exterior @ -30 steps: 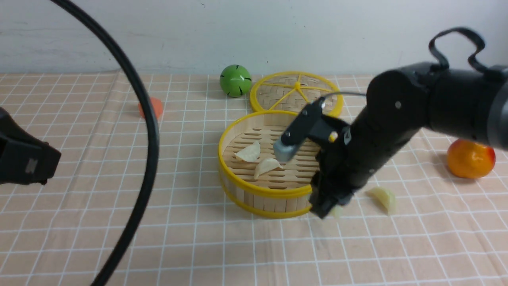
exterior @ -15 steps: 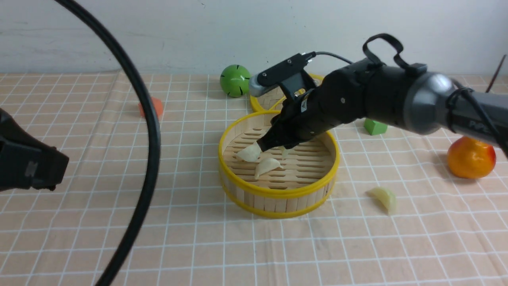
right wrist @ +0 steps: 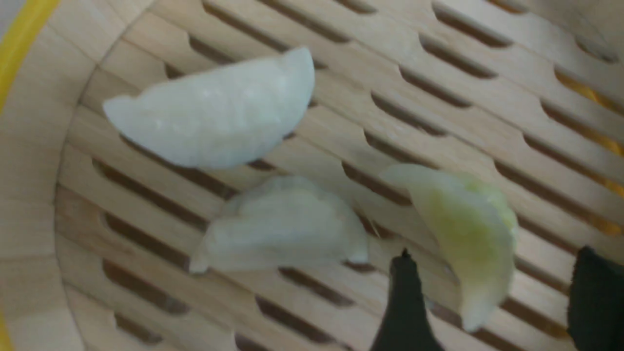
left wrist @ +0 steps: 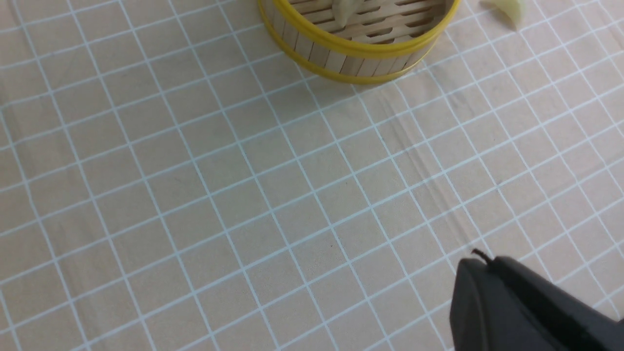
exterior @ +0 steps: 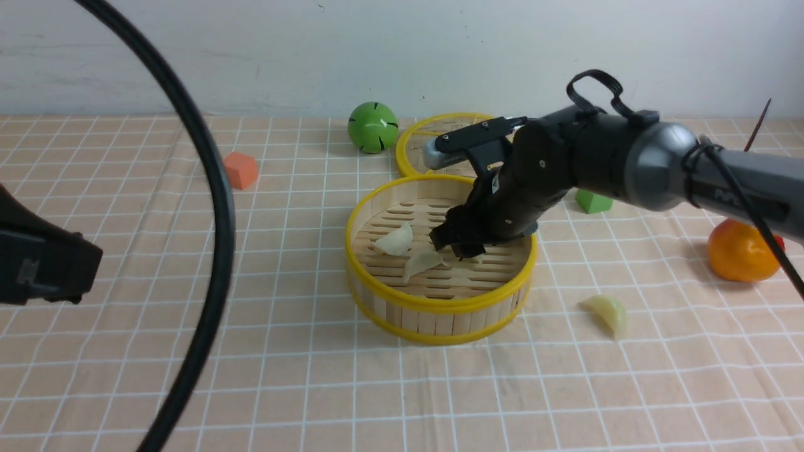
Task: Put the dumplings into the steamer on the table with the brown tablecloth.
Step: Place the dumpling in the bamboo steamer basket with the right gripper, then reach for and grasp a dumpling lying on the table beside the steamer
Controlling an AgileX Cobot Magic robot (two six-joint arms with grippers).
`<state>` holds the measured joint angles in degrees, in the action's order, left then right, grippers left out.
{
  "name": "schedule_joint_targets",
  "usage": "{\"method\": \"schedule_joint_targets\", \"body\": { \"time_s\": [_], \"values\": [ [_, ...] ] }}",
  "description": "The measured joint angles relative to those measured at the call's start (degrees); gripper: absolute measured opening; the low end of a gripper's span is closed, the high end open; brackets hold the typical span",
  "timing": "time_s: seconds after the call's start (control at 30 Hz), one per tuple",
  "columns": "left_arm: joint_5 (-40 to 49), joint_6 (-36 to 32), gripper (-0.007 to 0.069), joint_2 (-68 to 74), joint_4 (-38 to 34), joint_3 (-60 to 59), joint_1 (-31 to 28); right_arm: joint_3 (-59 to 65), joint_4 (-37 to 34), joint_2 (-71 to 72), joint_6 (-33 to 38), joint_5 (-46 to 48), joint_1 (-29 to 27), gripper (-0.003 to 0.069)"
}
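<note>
The right gripper [exterior: 457,242] was down inside the steamer [exterior: 433,306], its two fingers [right wrist: 404,302] spread wide and pinching nothing. A greenish dumpling [right wrist: 468,234] lay on the slatted floor in the gap, close to one finger and clear of the other. Its long axis slanted across the slats, with one tip pointing back between the fingers. From the front it was hidden behind the gripper.

Toward nine o'clock on that floor lay a white dumpling [exterior: 394,242] and, just beside it toward the near rim, a second white dumpling [exterior: 422,263]. Each had its long axis running roughly eight to two o'clock (their pleats were too blurred to make out). A loose greenish dumpling [exterior: 606,312] lay on the cloth at four o'clock from the steamer, well apart, with its axis running ten to four.

The left gripper [exterior: 63,267] hung at the far nine o'clock edge, cut off. Both dark fingers showed from its own camera, closed together.

The brown tablecloth [exterior: 301,389], gridded in white and faintly creased, covered the table [exterior: 565,402] up to a pale wall [exterior: 251,50]. Around the steamer stood:
- the lid [exterior: 433,141] at twelve, half hidden by the arm
- a green ball [exterior: 373,127] at eleven
- an orange cube [exterior: 240,169] at ten
- a green cube [exterior: 592,201] at two
- an orange fruit [exterior: 741,251] at three

A black cable [exterior: 217,207] arced across the foreground.
</note>
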<state>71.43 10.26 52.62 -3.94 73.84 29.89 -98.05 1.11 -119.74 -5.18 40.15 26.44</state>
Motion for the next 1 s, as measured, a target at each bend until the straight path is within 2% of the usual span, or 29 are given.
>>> {"method": "schedule_joint_targets", "body": {
  "time_s": [0.17,0.37,0.47,0.67,0.87,1.0],
  "values": [
    [0.0,-0.1,-0.0014,0.0,0.0,-2.0,0.0,-2.6,6.4,7.3,0.0,11.3,0.0,0.0548],
    [0.0,-0.4,-0.0014,0.0,-1.9,-4.8,0.0,-0.6,11.1,11.8,0.0,20.8,-4.0,0.0557],
    [0.0,-1.3,-0.0014,0.0,-3.0,-5.7,0.0,4.7,11.0,11.6,-0.1,20.0,-6.5,0.0557],
    [0.0,-1.9,-0.0014,-0.7,-4.3,-7.2,0.0,16.3,8.9,9.3,-0.2,8.3,-10.6,0.0557],
    [0.0,-2.0,-0.0014,-1.0,-4.4,-7.2,0.0,17.7,7.8,5.3,-0.5,4.2,-12.9,0.0544],
    [0.0,-2.0,-0.0014,-1.2,-4.4,-7.3,0.0,17.7,6.4,3.8,0.4,3.7,-13.1,0.0459]
  ]
}}
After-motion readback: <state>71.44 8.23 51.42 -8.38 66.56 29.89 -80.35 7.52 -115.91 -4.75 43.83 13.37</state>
